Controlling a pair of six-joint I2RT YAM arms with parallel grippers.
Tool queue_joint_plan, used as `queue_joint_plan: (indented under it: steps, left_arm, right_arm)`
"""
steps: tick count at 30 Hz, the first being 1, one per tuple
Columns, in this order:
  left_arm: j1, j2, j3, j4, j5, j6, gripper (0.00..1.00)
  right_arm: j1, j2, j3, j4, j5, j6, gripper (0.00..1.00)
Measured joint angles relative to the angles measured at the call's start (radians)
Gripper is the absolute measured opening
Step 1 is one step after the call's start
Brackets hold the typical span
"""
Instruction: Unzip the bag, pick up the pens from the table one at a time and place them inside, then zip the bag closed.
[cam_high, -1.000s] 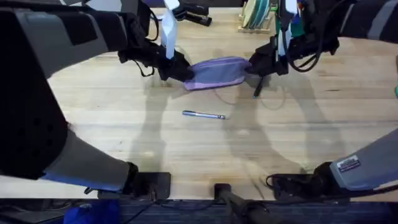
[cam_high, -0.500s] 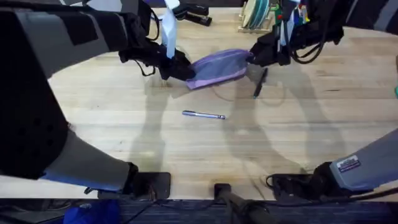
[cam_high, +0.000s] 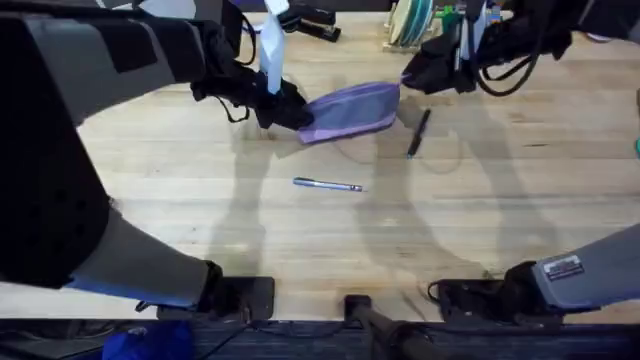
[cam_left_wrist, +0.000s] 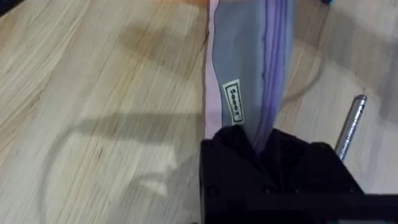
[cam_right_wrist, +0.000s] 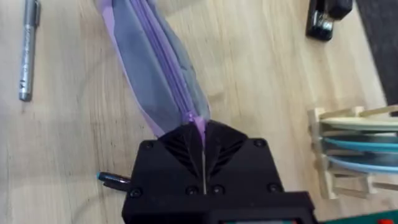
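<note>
The left hand (cam_left_wrist: 264, 146) and right hand (cam_right_wrist: 202, 146) are each clamped on opposite ends of the lavender-and-grey fabric pouch (cam_high: 350, 108). To unzip cleanly, keep the pouch taut. Both pens lie near it on the desk (cam_high: 200, 220).

From my station I look down on a large light wooden tabletop (cam_high: 200, 215) with plank grain running across it, lit from above so that soft grey shadows fall on the boards. Along its far edge I see a pale wooden rack (cam_high: 412, 28) holding upright plates in teal and cream, the same rack (cam_right_wrist: 348, 152) showing in the right wrist view, with a dark black object (cam_high: 318, 22) lying near it toward the left. Below the near edge of the table I make out a dark floor and a patch of blue (cam_high: 145, 345) at the lower left.
</note>
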Motion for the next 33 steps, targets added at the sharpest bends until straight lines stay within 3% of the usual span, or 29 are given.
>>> queue_joint_plan:
  steps: [22, 33]
  left_arm:
    - [0.0, 0.0, 0.0, -0.001, 0.007, 0.0, 0.043]
    - [0.0, 0.0, 0.0, -0.002, 0.003, 0.0, 0.043]
  right_arm:
    - [0.004, -0.03, 0.001, -0.005, 0.007, 0.0, 0.031]
    - [0.077, -0.03, 0.002, 0.001, 0.014, -0.009, 0.031]
